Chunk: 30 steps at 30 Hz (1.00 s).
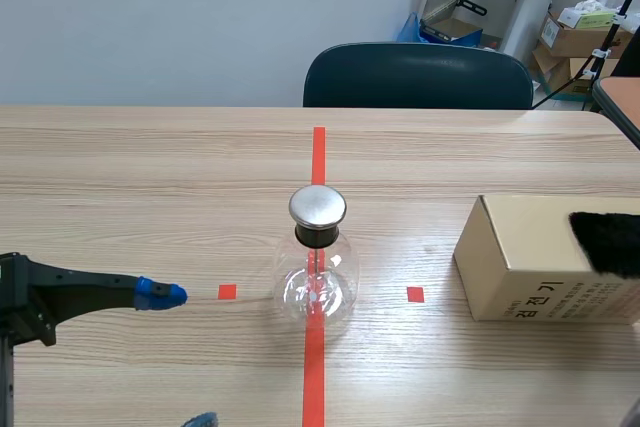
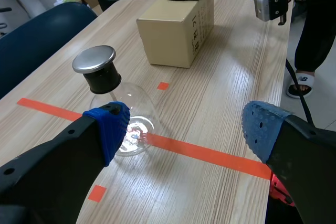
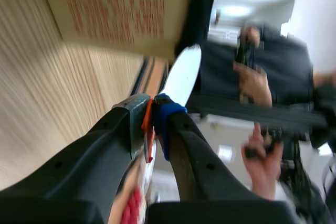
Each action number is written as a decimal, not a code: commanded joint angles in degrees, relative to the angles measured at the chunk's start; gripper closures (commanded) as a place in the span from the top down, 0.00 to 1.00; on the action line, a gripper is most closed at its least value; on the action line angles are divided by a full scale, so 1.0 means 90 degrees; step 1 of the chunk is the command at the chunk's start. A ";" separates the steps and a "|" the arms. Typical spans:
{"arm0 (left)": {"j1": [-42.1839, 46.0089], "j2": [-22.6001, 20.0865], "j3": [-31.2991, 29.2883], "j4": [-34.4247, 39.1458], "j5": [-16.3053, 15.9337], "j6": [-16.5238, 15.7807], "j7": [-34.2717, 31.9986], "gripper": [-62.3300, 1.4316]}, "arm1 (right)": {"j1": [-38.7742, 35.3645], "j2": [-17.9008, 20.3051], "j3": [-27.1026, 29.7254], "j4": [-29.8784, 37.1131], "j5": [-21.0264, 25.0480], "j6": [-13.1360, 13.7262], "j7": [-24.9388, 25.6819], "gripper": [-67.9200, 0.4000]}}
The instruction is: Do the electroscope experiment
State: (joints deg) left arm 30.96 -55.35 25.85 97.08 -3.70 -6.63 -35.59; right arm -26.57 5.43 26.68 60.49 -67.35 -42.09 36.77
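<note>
Left wrist view: the left gripper (image 2: 186,129) has its claw wide apart, blue pads facing each other with nothing between them. In the scene view this arm is held well above the table (image 1: 120,177) at the left, pointing toward the middle and well short of the flask (image 1: 315,282).

The flask, clear glass and round-bellied, stands upright at the table's middle, on the long tape line (image 1: 318,152) and between two small tape squares. A black stopper closes its neck, topped by a flat metal cap (image 1: 318,206). A thin stem runs down inside the glass; what hangs from it is too small to tell. From the left wrist, the flask is just ahead of the left finger, apart from it.

Behind the table's far edge stands a dark chair (image 1: 418,75).

To the right, well apart from the flask, a box (image 1: 530,247) lies on its side with print on its front face. A black fur (image 1: 608,242) rests on its top, at the right end.

The right gripper (image 3: 150,114) is held near the box, which shows at the upper left of the blurred right wrist view. Its claw is nearly together, clamped on a white disc that sticks out beyond the pads. Beyond it, a person's hand (image 3: 253,83) shows, blurred.
</note>
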 commanded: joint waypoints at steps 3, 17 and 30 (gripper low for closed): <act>0.0051 0.0063 -0.0022 0.0126 -0.0039 -0.0012 -0.0090 0.75 | 0.0007 0.0066 0.0000 0.0058 -0.0012 -0.0308 0.1732 0.02; 0.0051 0.0063 -0.0022 0.0126 -0.0039 -0.0015 -0.0087 0.75 | 0.0005 0.0068 0.0000 0.0058 -0.0002 -0.0308 0.0197 0.02; 0.0051 0.0063 -0.0022 0.0126 -0.0039 -0.0015 -0.0066 0.75 | -0.0012 0.0063 0.0007 0.0058 0.0061 -0.0308 0.0403 0.02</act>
State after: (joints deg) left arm 30.96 -55.35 25.85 97.08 -3.70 -6.63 -35.42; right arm -26.41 5.23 26.46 60.49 -67.20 -42.19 41.17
